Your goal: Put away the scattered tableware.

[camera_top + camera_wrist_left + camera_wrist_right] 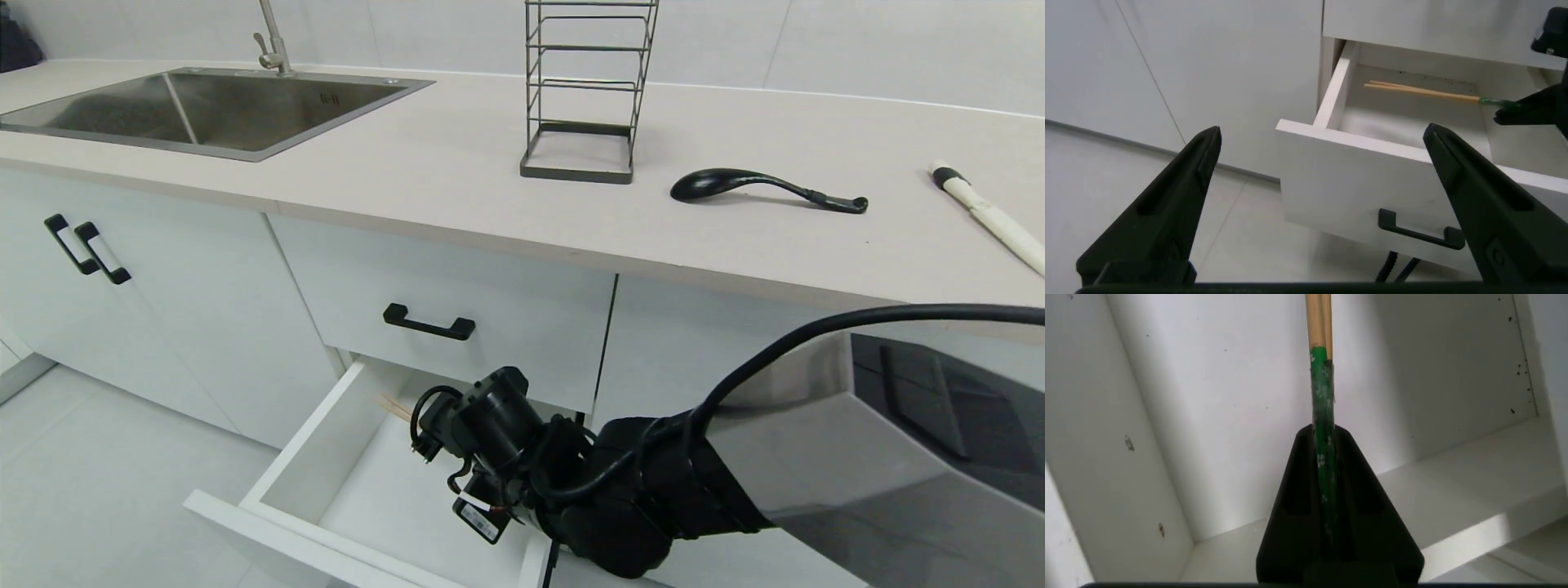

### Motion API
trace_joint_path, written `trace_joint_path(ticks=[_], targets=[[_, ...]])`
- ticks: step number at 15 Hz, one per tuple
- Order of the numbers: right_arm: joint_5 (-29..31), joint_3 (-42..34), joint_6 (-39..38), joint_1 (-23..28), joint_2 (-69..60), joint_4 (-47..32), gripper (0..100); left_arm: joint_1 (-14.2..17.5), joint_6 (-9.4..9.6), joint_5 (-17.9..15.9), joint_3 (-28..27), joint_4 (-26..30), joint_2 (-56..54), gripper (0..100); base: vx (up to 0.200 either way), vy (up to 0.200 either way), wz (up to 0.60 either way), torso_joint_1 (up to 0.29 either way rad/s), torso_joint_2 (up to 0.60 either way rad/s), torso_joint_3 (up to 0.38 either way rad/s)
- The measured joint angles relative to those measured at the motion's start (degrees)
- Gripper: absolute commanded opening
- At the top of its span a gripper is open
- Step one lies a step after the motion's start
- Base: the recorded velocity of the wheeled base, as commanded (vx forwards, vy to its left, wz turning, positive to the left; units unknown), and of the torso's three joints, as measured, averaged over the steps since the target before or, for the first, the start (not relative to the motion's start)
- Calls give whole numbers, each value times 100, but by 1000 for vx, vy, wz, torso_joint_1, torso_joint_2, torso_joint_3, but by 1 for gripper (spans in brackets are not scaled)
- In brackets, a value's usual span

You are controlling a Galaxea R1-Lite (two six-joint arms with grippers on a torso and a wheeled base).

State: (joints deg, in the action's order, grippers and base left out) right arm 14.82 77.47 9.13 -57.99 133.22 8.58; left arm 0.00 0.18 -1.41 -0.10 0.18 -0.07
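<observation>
The right gripper [1323, 441] is shut tight on the green ends of the chopsticks [1321, 343]. It is down inside the open drawer [298, 445]. The sticks poke out past its tips, toward the left side of the drawer. The left gripper [1323, 135] is wide open and holds nothing, out in front of the drawer. A black spoon [718, 184] lies up on the counter [408, 163].
</observation>
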Motion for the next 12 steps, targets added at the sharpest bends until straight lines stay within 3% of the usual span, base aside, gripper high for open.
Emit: trace_joint_path(ticks=[12], targets=[[-24, 1150, -29, 63, 989, -227, 0, 0, 0, 0, 0, 0, 0, 100, 0, 0, 0, 0, 0, 0]])
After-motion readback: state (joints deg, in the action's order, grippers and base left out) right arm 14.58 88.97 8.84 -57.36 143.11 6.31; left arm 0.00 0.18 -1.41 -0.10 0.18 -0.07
